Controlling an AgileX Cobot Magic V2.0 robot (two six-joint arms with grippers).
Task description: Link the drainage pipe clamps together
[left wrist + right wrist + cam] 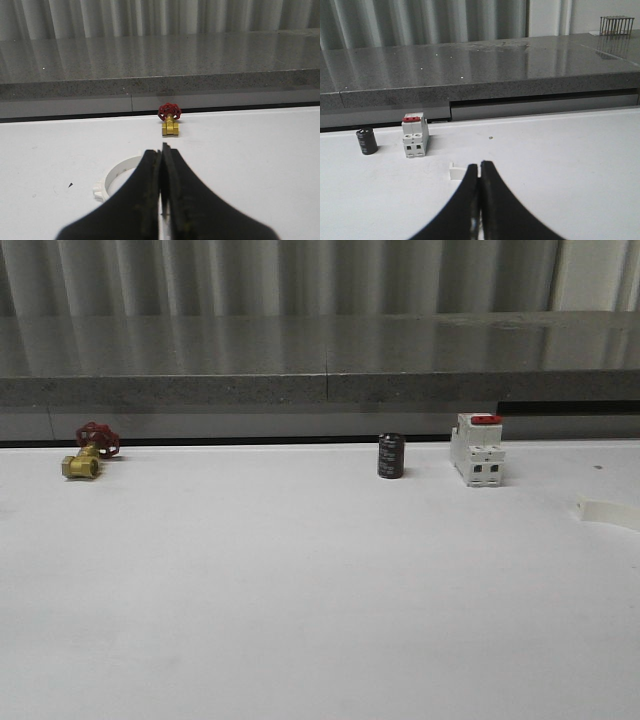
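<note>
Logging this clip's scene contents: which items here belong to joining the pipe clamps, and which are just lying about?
Belongs to the job:
- white clamp half beneath the left gripper
- white clamp piece just ahead of the right gripper

Lying about:
- brass valve
- black capacitor
- red-topped breaker

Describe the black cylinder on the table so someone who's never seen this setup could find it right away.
Look along the far edge of the white table, just below the grey stone ledge. Right of centre, a short black cylinder stands upright beside a white boxy switch with a red top. It is the sole dark, round item there.
</note>
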